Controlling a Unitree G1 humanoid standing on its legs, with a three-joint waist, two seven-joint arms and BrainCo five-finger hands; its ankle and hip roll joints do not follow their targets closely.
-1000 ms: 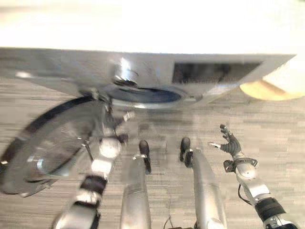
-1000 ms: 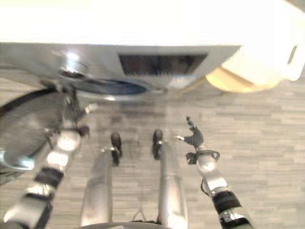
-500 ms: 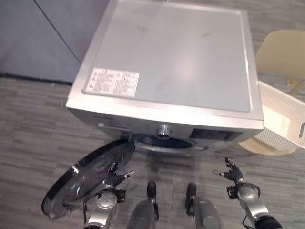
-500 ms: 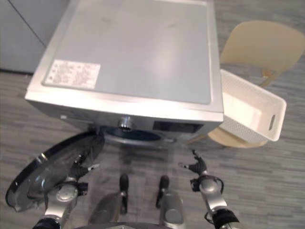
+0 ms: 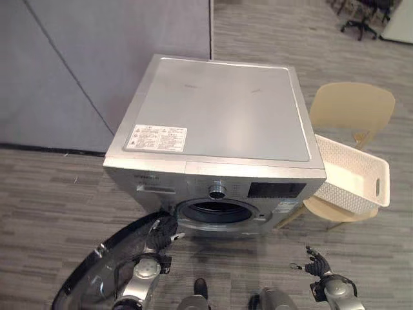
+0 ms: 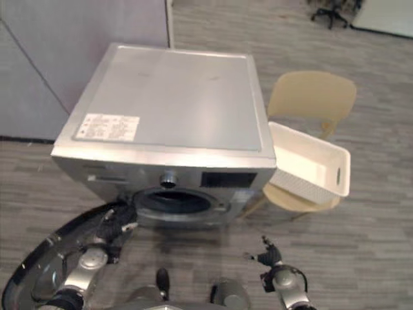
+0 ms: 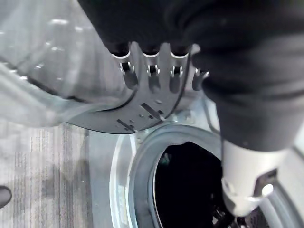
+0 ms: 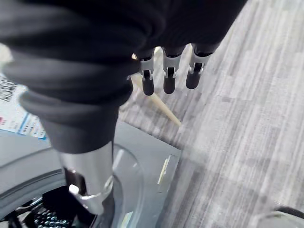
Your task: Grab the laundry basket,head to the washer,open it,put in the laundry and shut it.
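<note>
Your laundry basket [image 5: 353,175] sits on the beige chair [image 5: 352,110] right of the washer [image 5: 219,139], far-right of your empty, loosely spread right hand [image 5: 316,261], the nearer one, while your straight-fingered left hand [image 5: 157,240] moves by the open door [image 5: 106,271]

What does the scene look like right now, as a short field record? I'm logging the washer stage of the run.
washer: silver front-loader, drum opening uncovered
washer door: swung wide open on the robot's left
left hand: at the open door's rim, fingers straight
right hand: in the air in front of the washer, fingers relaxed, holding nothing
laundry basket: white, resting on the chair, in neither hand
chair: beige, right of the washer
floor: grey planks
</note>
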